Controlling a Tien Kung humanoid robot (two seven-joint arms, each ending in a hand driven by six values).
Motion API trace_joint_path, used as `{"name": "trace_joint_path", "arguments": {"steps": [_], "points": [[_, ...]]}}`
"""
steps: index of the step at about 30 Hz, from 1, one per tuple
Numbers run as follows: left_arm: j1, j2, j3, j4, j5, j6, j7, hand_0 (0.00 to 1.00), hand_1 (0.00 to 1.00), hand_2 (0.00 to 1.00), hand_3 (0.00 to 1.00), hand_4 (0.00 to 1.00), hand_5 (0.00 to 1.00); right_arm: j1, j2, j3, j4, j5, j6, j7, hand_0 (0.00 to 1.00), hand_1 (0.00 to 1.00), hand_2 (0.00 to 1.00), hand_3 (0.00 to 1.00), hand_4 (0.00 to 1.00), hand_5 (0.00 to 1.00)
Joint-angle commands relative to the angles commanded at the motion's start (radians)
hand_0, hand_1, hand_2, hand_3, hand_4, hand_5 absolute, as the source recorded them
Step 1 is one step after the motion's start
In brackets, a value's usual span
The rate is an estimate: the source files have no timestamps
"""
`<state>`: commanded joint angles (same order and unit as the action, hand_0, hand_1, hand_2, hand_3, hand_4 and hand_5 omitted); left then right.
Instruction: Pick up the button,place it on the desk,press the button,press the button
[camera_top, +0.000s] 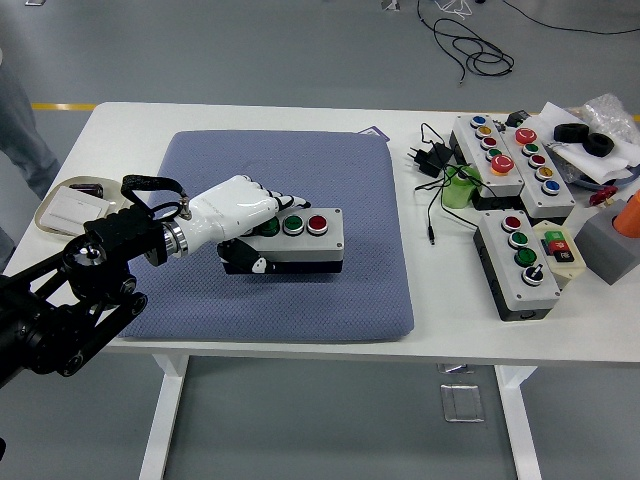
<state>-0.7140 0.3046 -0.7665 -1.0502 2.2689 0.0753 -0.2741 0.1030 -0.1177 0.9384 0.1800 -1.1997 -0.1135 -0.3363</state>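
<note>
the left robot hand (237, 208) is clamped on the left end of the button box (292, 238), fingers over its top and thumb at the near side. the box is held in the air above the middle of the blue mat (290, 230) on the desk (250, 116), its green button (293, 224) and red button (317, 222) showing just right of the fingertips. more button boxes (520, 260) lie well apart at the right.
</note>
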Motion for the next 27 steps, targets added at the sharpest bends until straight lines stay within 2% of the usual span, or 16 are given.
{"name": "trace_joint_path", "arguments": {"steps": [4,5,10,11,16,17,27], "points": [[0.001,-0.005,-0.004,0.005,0.000,-0.010,0.006,0.338,0.250,0.205,0.287,0.447,0.002,0.001,0.000,0.002,0.000,-0.004,0.001,-0.001,0.630,0.494,0.618,0.563,0.303,0.227],[0.001,-0.005,-0.005,0.006,0.000,-0.011,0.006,0.421,0.354,0.346,0.427,0.500,0.002,0.001,0.000,0.002,0.000,-0.005,0.001,-0.001,0.631,0.495,0.618,0.563,0.302,0.227],[0.003,-0.006,-0.001,0.010,0.000,-0.021,0.007,0.421,0.354,0.346,0.427,0.500,0.002,0.001,0.001,0.004,0.000,-0.007,0.001,0.000,0.631,0.495,0.618,0.563,0.302,0.227],[0.004,-0.007,-0.001,0.011,0.000,-0.025,0.009,0.641,0.520,0.518,0.546,0.528,0.002,0.001,0.001,0.004,0.000,-0.007,0.002,0.000,0.631,0.494,0.619,0.563,0.302,0.227],[0.007,-0.009,-0.002,0.019,0.000,-0.036,0.008,0.641,0.520,0.518,0.546,0.528,0.002,0.001,0.001,0.005,0.000,-0.009,0.002,0.000,0.631,0.494,0.619,0.563,0.302,0.227],[0.007,-0.008,-0.002,0.019,0.000,-0.037,0.007,0.621,0.634,0.662,0.704,0.717,0.111,0.001,0.001,0.005,0.000,-0.009,0.002,0.000,0.630,0.494,0.619,0.563,0.302,0.225],[0.017,-0.008,-0.013,0.008,0.000,-0.056,0.010,0.631,0.665,0.695,0.733,0.754,0.143,0.001,0.001,0.006,0.000,-0.009,0.002,0.000,0.630,0.496,0.619,0.563,0.302,0.227]]}}
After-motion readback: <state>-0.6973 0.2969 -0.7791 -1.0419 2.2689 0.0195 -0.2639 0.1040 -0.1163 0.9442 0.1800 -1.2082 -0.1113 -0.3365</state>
